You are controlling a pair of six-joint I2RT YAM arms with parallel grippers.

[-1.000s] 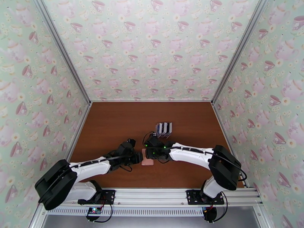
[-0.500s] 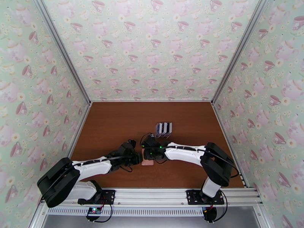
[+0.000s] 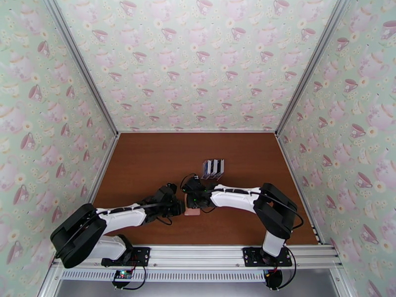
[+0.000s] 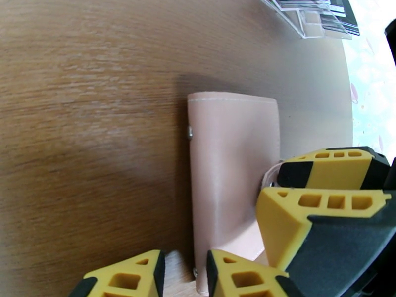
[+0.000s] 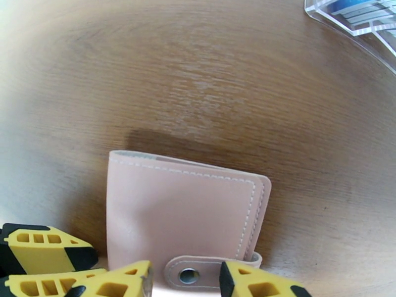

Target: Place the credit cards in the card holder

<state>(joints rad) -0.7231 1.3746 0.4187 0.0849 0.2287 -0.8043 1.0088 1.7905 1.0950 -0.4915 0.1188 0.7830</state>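
Card holder, pink and folded shut, is laid flat on the brown table, in its near middle part, between the two grippers. In the right wrist view its snap tab is seen at the lower edge, and the tab is found in the gap of the right gripper. The jaws of this gripper are held apart and nothing is clamped by them. The left gripper is placed at one corner of the card holder; its jaws are also parted, with the wallet's edge between them, not squeezed. Whether the fingers are touching the leather cannot be told. The credit cards are kept upright in a clear rack, just behind the card holder and apart from it.
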